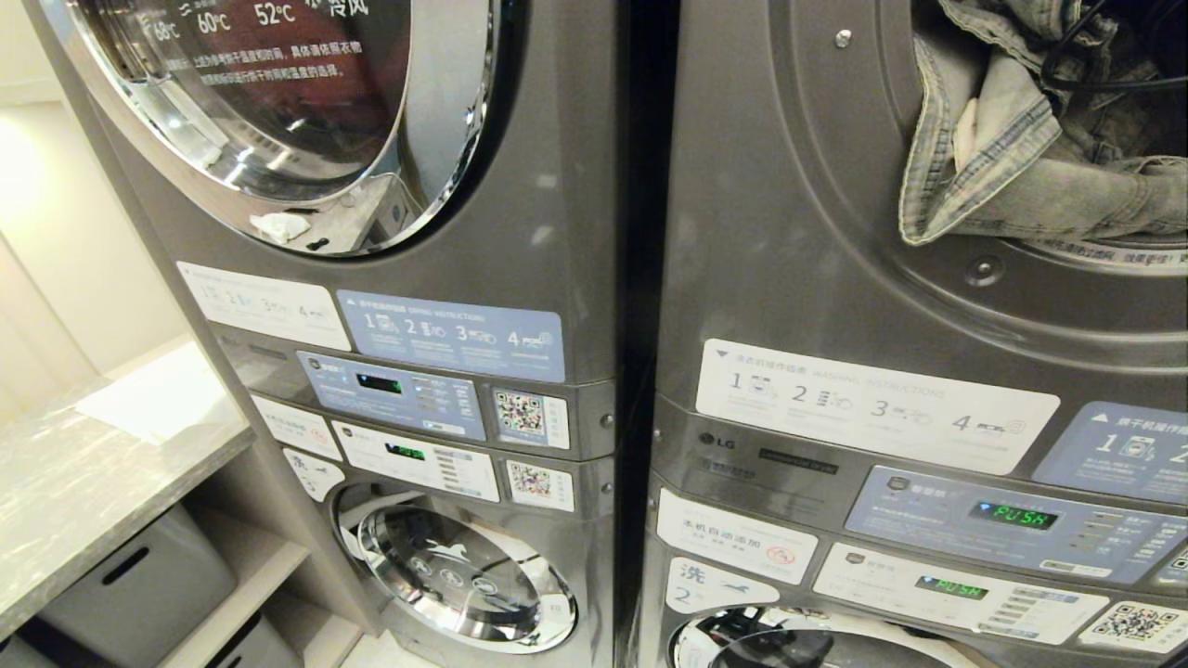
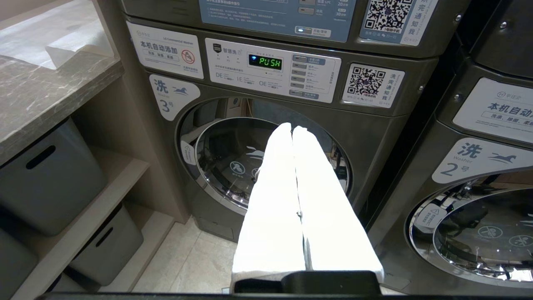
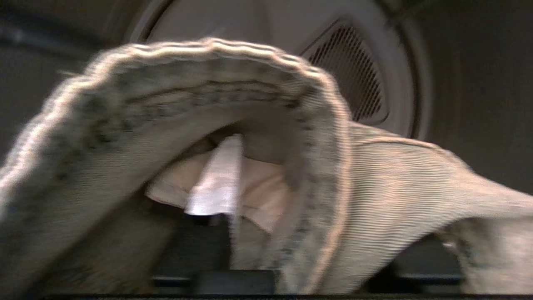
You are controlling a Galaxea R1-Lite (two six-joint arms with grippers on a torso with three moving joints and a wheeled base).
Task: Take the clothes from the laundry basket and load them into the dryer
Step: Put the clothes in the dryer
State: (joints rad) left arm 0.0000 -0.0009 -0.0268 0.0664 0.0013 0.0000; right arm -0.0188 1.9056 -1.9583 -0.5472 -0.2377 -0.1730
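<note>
faded blue-grey denim clothes (image 1: 1021, 158) drape over the lip of the grey dryer's round opening (image 1: 984, 271), upper right of you. your right claw sits inside with them; its spread i cannot tell. left gripper (image 2: 293, 131), pressed together, parks low.
</note>
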